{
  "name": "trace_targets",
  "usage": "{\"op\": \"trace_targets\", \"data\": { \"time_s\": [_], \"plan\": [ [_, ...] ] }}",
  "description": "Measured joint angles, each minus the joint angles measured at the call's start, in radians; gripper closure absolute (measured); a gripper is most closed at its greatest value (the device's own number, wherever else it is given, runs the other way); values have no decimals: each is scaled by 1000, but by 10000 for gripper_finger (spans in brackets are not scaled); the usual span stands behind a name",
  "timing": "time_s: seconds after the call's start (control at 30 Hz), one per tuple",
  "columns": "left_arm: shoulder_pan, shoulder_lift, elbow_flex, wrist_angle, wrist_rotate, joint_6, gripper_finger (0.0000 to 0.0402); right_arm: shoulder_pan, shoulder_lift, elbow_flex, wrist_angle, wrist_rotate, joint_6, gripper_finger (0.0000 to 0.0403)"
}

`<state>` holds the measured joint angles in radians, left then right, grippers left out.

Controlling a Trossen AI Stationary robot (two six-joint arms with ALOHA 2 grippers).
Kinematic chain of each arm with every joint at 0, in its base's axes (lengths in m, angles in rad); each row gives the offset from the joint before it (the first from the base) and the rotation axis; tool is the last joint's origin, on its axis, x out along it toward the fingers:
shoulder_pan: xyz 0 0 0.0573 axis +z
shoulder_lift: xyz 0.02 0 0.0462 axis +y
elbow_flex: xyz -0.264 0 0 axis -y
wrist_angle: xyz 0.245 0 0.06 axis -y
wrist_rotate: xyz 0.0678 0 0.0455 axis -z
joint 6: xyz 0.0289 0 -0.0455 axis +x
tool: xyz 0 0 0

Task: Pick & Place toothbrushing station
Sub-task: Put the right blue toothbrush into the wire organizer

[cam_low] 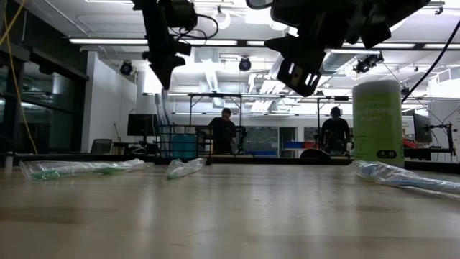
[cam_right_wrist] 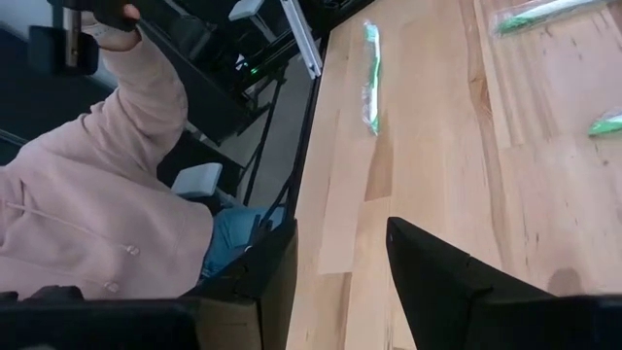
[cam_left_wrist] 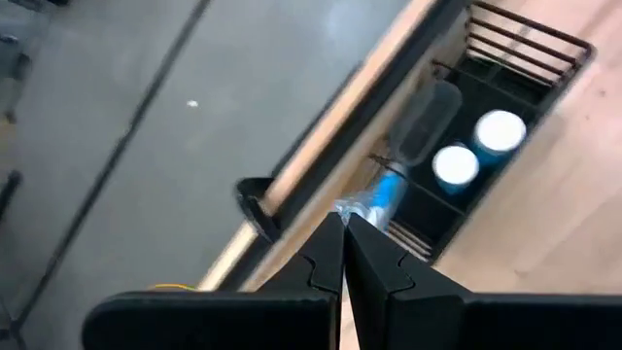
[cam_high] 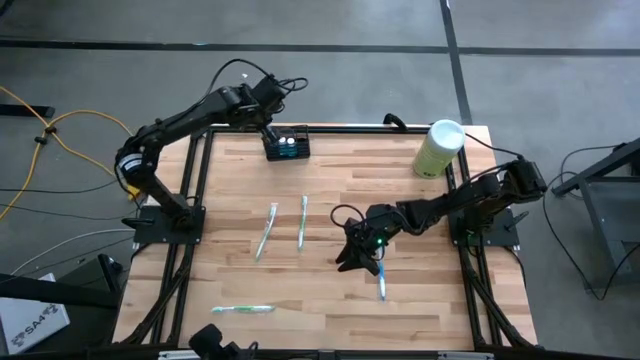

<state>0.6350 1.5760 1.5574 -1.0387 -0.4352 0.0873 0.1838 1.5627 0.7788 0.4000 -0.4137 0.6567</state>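
Note:
The black slotted holder (cam_high: pixel 287 145) stands at the table's far edge; in the left wrist view (cam_left_wrist: pixel 505 87) it holds two white-topped things. My left gripper (cam_high: pixel 268 132) hovers over the holder's left side, shut on a blue toothbrush in a clear wrapper (cam_left_wrist: pixel 384 194) that slants down into the holder. My right gripper (cam_high: pixel 356 252) is open and empty above the middle of the table, beside a second wrapped blue toothbrush (cam_high: pixel 381 286) that lies flat on the wood. My left gripper pinches the upper end of the toothbrush's clear wrapper (cam_left_wrist: pixel 352 208) between its two fingertips (cam_left_wrist: pixel 330 243). The fingers come from above, slanting toward the far edge, roughly along the brush. The brush hangs tilted below them, its lower end inside a slot of the holder.
Three wrapped green toothbrushes lie on the table: two side by side left of centre (cam_high: pixel 266 232) (cam_high: pixel 303 220), one near the front edge (cam_high: pixel 243 310). A pale green cylinder with a white lid (cam_high: pixel 440 148) stands at the far right. A person's pink sleeve (cam_right_wrist: pixel 97 204) shows beyond the table's edge.

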Motion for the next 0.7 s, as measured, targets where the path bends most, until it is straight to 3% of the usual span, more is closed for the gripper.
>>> {"op": "trace_targets", "data": {
  "time_s": [0.7],
  "plan": [
    [5,65,0,-21,13,-15,400,33,0,0,1,22,5,252]
  ]
}}
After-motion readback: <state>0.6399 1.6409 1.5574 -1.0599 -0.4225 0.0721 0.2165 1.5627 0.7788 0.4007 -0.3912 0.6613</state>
